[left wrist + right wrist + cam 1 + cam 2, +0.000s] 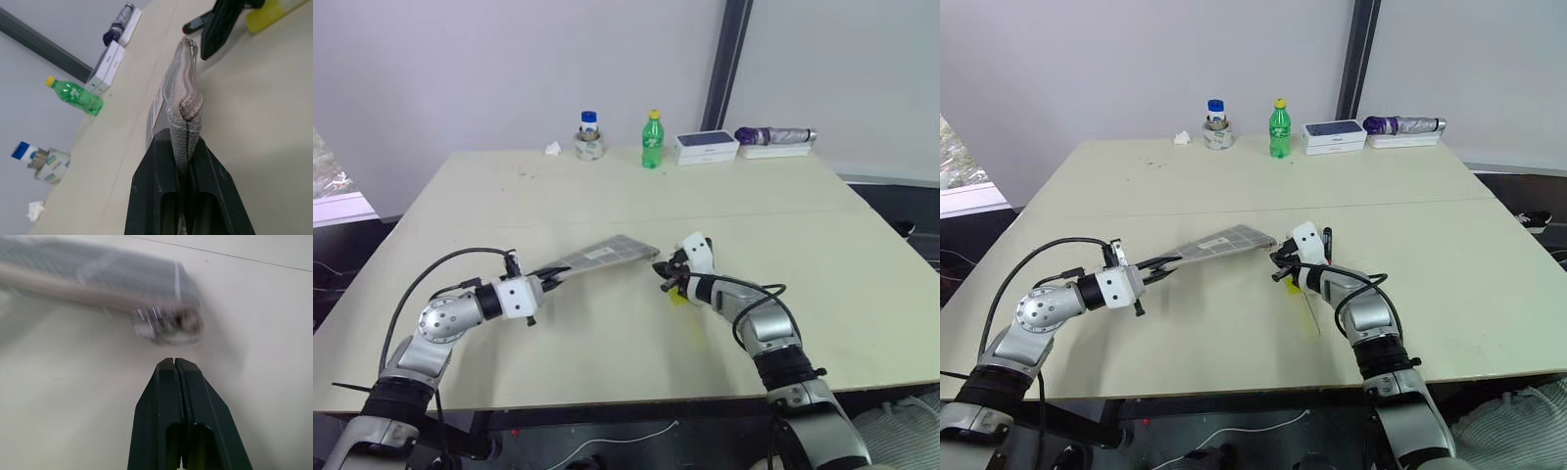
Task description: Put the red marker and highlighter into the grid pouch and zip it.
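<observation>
The grid pouch [604,254] hangs just above the table, edge-on in the left wrist view, zipper [185,93] uppermost. My left gripper [551,273] is shut on its near end. At the pouch's far corner, my right gripper [174,361] is shut with nothing between its fingers, its tips just short of the zipper end [168,328]. The highlighter [1295,292] lies on the table under my right hand. The red marker [1328,239] lies just beyond that hand, and the left wrist view also takes in the marker [194,23].
Along the table's far edge stand a green bottle [652,141], a tape roll with a blue-capped jar [590,138], a white box [706,147] and a purple item on a white tray [773,138]. The table's front edge [607,399] is close below my arms.
</observation>
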Action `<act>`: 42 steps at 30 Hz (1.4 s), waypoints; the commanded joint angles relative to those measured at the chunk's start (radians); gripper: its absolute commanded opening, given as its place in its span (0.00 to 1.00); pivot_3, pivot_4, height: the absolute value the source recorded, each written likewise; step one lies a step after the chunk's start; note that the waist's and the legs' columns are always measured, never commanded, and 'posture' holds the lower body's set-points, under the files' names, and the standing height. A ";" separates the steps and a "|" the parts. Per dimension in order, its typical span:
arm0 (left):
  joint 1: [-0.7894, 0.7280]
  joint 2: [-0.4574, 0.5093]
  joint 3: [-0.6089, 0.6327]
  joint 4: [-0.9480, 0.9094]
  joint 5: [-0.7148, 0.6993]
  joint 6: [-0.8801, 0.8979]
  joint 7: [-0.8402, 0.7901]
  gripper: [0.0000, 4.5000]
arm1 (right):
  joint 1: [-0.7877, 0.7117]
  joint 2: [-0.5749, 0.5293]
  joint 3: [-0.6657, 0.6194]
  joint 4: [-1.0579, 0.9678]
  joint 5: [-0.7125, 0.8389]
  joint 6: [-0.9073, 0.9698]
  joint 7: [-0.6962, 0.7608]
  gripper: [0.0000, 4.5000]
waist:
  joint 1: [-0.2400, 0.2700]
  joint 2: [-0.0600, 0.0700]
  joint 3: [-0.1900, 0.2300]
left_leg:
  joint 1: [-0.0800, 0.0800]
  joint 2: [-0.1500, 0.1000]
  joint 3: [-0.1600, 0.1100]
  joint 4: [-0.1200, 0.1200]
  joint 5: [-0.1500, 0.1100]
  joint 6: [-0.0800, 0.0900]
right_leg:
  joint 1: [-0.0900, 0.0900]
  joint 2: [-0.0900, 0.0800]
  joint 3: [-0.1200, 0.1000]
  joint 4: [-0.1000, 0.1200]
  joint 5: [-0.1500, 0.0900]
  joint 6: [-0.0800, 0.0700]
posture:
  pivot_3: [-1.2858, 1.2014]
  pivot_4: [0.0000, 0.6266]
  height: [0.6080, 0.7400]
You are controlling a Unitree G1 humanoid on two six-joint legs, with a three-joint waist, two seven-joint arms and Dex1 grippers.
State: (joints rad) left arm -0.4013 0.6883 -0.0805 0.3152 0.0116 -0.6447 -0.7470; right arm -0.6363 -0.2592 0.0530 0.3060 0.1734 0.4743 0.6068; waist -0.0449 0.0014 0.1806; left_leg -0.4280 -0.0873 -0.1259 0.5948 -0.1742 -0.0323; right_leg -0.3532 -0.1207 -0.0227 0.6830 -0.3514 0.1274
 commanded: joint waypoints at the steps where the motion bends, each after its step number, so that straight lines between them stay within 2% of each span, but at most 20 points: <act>1: -0.006 0.012 0.028 0.016 0.021 -0.020 0.032 0.00 | -0.006 -0.003 0.002 -0.072 0.018 0.007 0.014 0.01 | 0.000 0.000 0.000 | 0.000 0.000 0.000 0.000 0.000 0.000 | 0.000 0.000 0.000 0.000 0.000 0.000 | 0.52 0.24 1.00; 7: -0.009 0.004 0.025 0.041 0.035 -0.034 0.056 0.00 | -0.012 -0.018 0.006 -0.108 0.025 0.019 0.046 0.01 | 0.002 0.000 0.000 | 0.000 0.000 0.000 0.000 0.000 0.000 | -0.001 0.000 0.000 0.000 0.000 0.000 | 0.52 0.24 1.00; 12: -0.016 -0.025 0.057 -0.012 -0.069 0.035 0.042 0.00 | -0.011 -0.023 0.026 -0.066 -0.024 -0.063 0.030 0.01 | 0.000 0.000 0.000 | 0.000 0.000 0.000 0.000 0.000 0.000 | -0.001 0.000 0.000 0.000 0.000 0.000 | 0.52 0.24 1.00; 15: -0.028 -0.015 0.077 -0.063 -0.102 0.058 0.029 0.00 | -0.009 -0.002 -0.004 -0.043 0.005 -0.087 0.031 0.19 | 0.000 0.000 0.000 | 0.000 0.000 0.000 0.000 0.000 0.000 | 0.000 0.000 0.000 0.000 0.000 0.000 | 0.52 0.24 1.00; 21: -0.026 0.010 0.102 -0.138 -0.125 0.105 0.010 0.00 | -0.047 0.022 -0.026 0.026 -0.008 -0.135 -0.043 0.85 | 0.000 0.000 0.000 | 0.000 0.000 0.000 0.000 0.000 0.000 | 0.000 0.000 0.000 0.000 0.000 0.000 | 0.52 0.24 1.00; 31: -0.023 0.017 0.096 -0.184 -0.110 0.124 -0.010 0.00 | -0.087 0.076 -0.106 0.058 0.070 -0.106 -0.095 0.85 | 0.000 0.000 0.000 | 0.000 0.000 0.000 0.000 0.000 0.000 | 0.000 0.000 0.001 0.000 0.000 0.000 | 0.52 0.24 1.00; 36: -0.030 0.001 0.077 -0.168 -0.088 0.115 -0.005 0.00 | -0.104 0.087 -0.101 0.044 0.067 -0.103 -0.109 0.85 | 0.001 0.000 0.000 | 0.000 0.000 0.001 0.000 0.000 0.000 | -0.001 0.000 0.001 0.000 0.000 0.000 | 0.52 0.24 1.00; 39: -0.036 -0.018 0.067 -0.145 -0.058 0.101 0.013 0.00 | -0.071 0.059 -0.050 0.015 0.020 -0.099 -0.093 0.67 | 0.001 0.000 0.000 | 0.000 0.000 0.001 0.000 0.000 0.000 | -0.001 0.000 0.001 0.000 0.000 0.000 | 0.52 0.24 1.00; 42: -0.028 -0.017 0.068 -0.121 -0.038 0.079 0.013 0.00 | -0.057 0.052 -0.042 -0.009 0.023 -0.092 -0.086 0.32 | 0.000 0.000 0.000 | 0.000 0.000 0.001 0.000 0.000 0.000 | -0.001 0.000 0.001 0.000 0.000 0.000 | 0.52 0.24 1.00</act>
State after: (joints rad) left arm -0.4218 0.6620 -0.0254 0.1954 -0.0322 -0.5390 -0.7463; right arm -0.6875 -0.2036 0.0132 0.3537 0.1901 0.3838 0.5154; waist -0.0448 0.0014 0.1807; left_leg -0.4282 -0.0873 -0.1248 0.5947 -0.1742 -0.0324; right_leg -0.3542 -0.1207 -0.0214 0.6833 -0.3514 0.1274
